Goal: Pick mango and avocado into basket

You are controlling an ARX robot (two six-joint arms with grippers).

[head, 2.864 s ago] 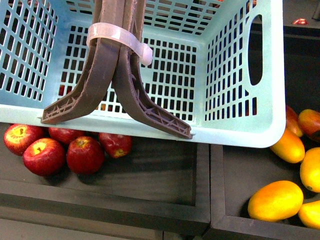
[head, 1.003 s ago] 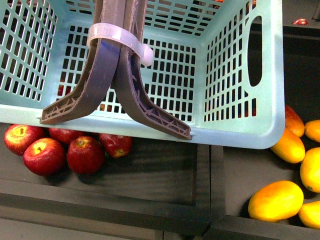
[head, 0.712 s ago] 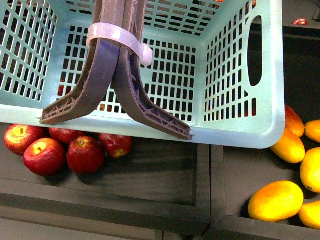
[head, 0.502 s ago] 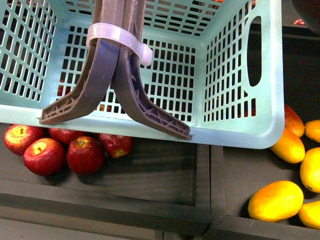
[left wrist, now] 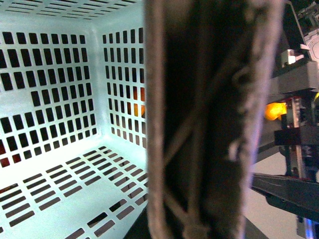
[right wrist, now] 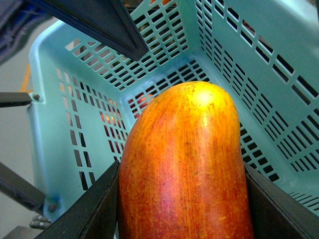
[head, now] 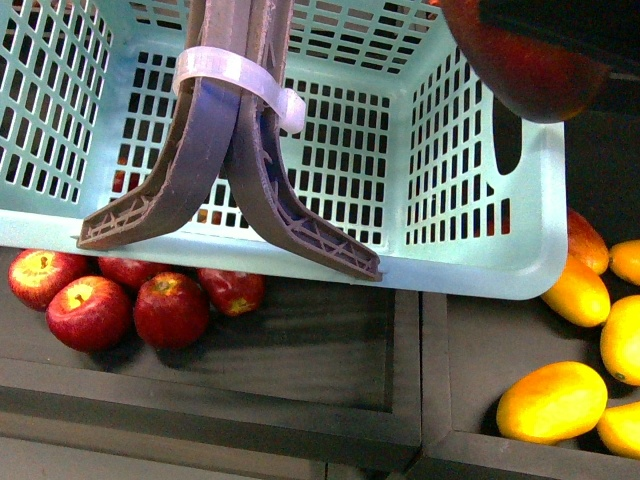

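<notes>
Far left, a cluster of red apples [head: 90,310] lies in a dark compartment of the bench [head: 330,400], partly tucked under the near rim of the basket [head: 480,270]. The basket is light blue with lattice walls and fills most of the front view. Its floor looks bare in the left wrist view.

Left of centre, two brown handles [head: 230,160] rise from the basket's near rim. They meet where a white tie [head: 235,75] binds them and continue up out of sight. In the left wrist view one handle stands so close that it blocks the middle. The left gripper's dark fingertips show at the bottom, one on each side of the handle.

Upper right, the mango [head: 525,70], dark red with an orange blush, hangs above the basket's right wall, clear of the rim. In the right wrist view the right gripper [right wrist: 182,194] clasps it. One dark finger presses each flank, spread as wide as the fruit, with the basket's interior below.

Far right, yellow-orange mangoes [head: 550,400] lie in the next bench compartment.
</notes>
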